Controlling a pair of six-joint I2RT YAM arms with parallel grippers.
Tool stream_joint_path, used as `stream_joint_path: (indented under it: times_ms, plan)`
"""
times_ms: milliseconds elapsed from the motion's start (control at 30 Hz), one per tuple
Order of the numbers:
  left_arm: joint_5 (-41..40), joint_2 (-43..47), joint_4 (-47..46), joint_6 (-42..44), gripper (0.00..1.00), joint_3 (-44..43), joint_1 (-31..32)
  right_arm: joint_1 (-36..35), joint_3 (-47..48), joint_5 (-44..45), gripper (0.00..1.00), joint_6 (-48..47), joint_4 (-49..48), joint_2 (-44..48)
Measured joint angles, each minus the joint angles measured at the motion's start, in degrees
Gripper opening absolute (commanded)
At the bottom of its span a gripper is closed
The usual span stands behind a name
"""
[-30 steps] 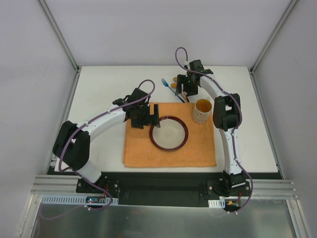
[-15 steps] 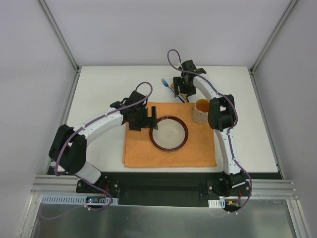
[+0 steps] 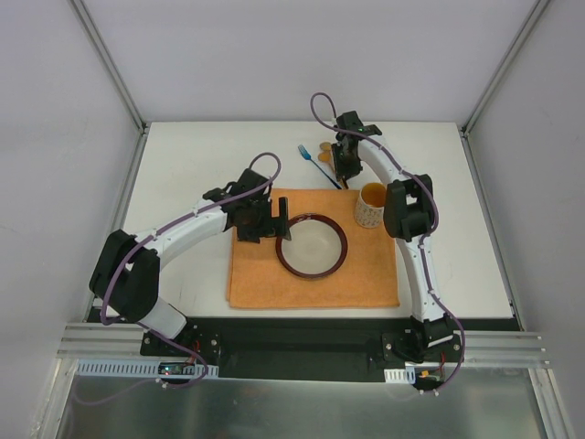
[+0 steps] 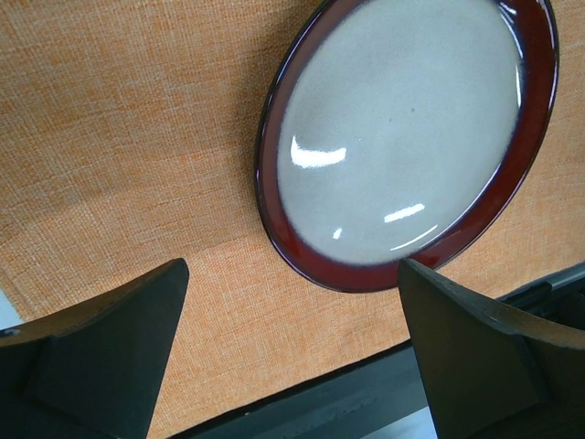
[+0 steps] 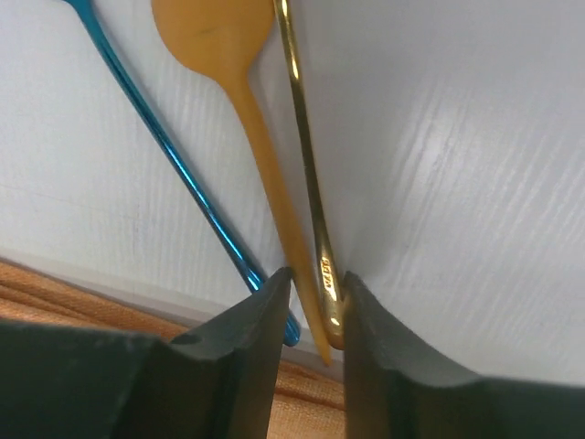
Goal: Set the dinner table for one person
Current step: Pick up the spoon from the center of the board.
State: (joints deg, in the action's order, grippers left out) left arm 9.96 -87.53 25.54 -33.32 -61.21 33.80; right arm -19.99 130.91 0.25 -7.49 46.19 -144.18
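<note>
Our right gripper [image 5: 313,302] pinches the spoon [image 5: 215,37] and gold handle [image 5: 306,155] at their ends: likely light, stiff, slippery. Our left gripper [image 4: 292,265] gapes above the plate [image 4: 411,137].

Both arms are reaching out over the table, one gripper gaping, the other pinching.

The left arm [image 3: 183,229] is holding almost still in a low arc to the right, and the left gripper [image 3: 281,224] [image 4: 292,265] is hanging with its jaws spread wide and nothing between them. The right arm [image 3: 407,215] is stretching far forward and bending left at the wrist, and the right gripper [image 3: 343,169] [image 5: 315,283] is pointing down, its fingers [image 5: 238,357] squeezing an orange spoon [image 5: 219,37] and a gold handle [image 5: 302,137].
</note>
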Motion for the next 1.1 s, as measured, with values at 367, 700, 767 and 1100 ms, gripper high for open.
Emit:
stream_joint_path:
  times_ms: [367,700,767,1100]
  plan:
    - [-0.4,3.5,-0.2,-0.9,0.99,4.5,0.0,0.1,-1.8,2.0,0.01,-0.5,-1.0,0.6]
    - [-1.3,5.4,-0.2,-2.7,0.99,4.9,0.0,0.9,-13.6,1.8,0.01,0.2,-9.3,6.9]
    - [-1.3,5.4,-0.2,-3.0,0.99,4.9,0.0,1.2,-16.4,1.7,0.01,0.4,-10.3,8.6]
    - [-1.3,5.0,0.0,-3.2,0.99,2.9,0.0,3.7,-20.4,2.0,0.01,0.6,-10.6,11.9]
